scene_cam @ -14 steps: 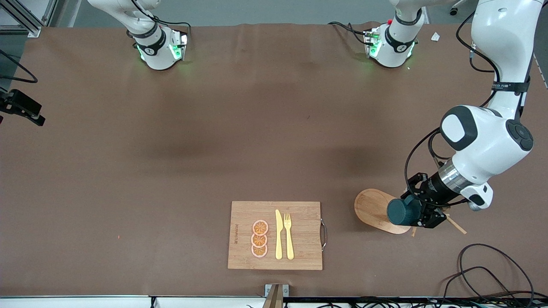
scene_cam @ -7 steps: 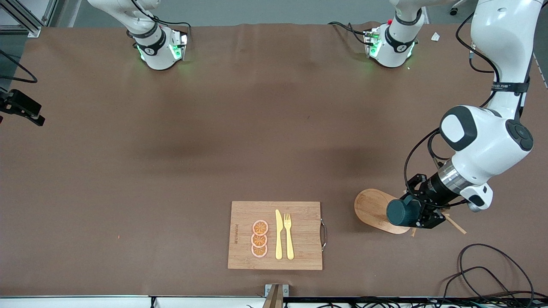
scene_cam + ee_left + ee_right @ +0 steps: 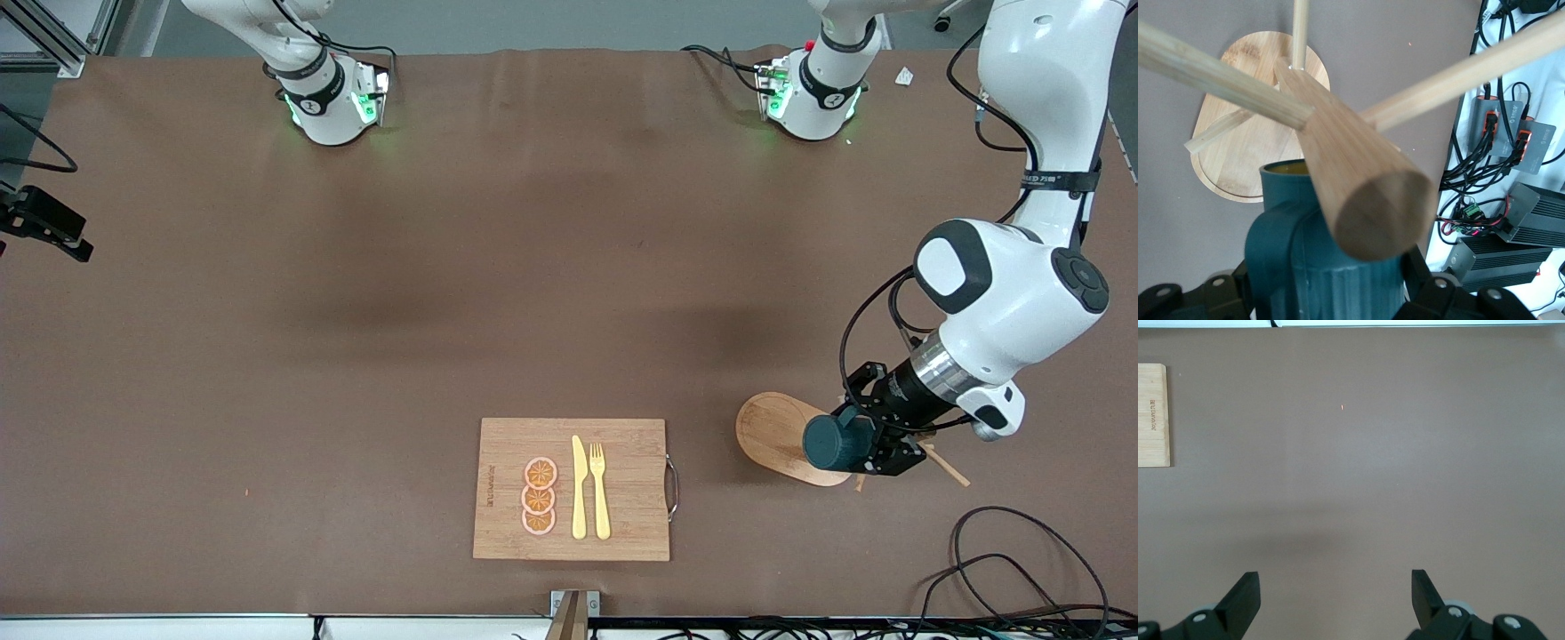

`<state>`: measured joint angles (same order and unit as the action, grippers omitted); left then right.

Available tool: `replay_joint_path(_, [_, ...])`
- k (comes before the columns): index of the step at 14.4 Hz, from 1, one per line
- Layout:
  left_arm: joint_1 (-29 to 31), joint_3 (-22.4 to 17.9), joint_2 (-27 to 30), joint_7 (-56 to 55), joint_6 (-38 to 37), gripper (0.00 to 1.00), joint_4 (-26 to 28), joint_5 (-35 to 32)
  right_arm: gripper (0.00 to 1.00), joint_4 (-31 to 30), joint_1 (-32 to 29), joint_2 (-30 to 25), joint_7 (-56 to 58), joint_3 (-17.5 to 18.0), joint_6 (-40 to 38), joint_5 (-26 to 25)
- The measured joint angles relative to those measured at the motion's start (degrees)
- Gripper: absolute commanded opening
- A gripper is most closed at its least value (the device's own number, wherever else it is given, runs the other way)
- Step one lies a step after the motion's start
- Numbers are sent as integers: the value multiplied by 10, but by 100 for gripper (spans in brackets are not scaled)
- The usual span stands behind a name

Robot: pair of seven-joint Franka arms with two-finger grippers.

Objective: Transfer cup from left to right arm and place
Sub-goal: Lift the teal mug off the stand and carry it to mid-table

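Observation:
The dark teal cup (image 3: 834, 442) is held sideways in my left gripper (image 3: 864, 443), over the wooden peg rack's oval base (image 3: 775, 431) near the left arm's end of the table. In the left wrist view the cup (image 3: 1338, 267) fills the space between the gripper's fingers (image 3: 1338, 303). Its tan-yellow inside shows at the rim, and the rack's thick post (image 3: 1358, 193) with its pegs lies right against it. My right gripper (image 3: 1335, 590) is open and empty above bare table and shows at the far left edge of the front view.
A wooden cutting board (image 3: 627, 444) with a yellow knife (image 3: 579, 489), fork (image 3: 600, 489) and orange slices (image 3: 539, 496) lies near the front edge; its end shows in the right wrist view (image 3: 1153, 415). Cables (image 3: 1022, 560) lie at the left arm's front corner.

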<state>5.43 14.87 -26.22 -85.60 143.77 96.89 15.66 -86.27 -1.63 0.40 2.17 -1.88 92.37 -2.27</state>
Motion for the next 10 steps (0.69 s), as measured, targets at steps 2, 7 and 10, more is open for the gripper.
replay_joint_path(2, [0,6,0,0,0,73,-7,0,100,0,0,0,0,0,0,0])
replay_joint_path(7, [-10,26,17,0,-35,73,-28,0,100,0,0,0,0,0,0,0])
replay_joint_path(10, [-35,28,35,0,-70,73,-43,-18,100,0,0,0,0,0,0,0])
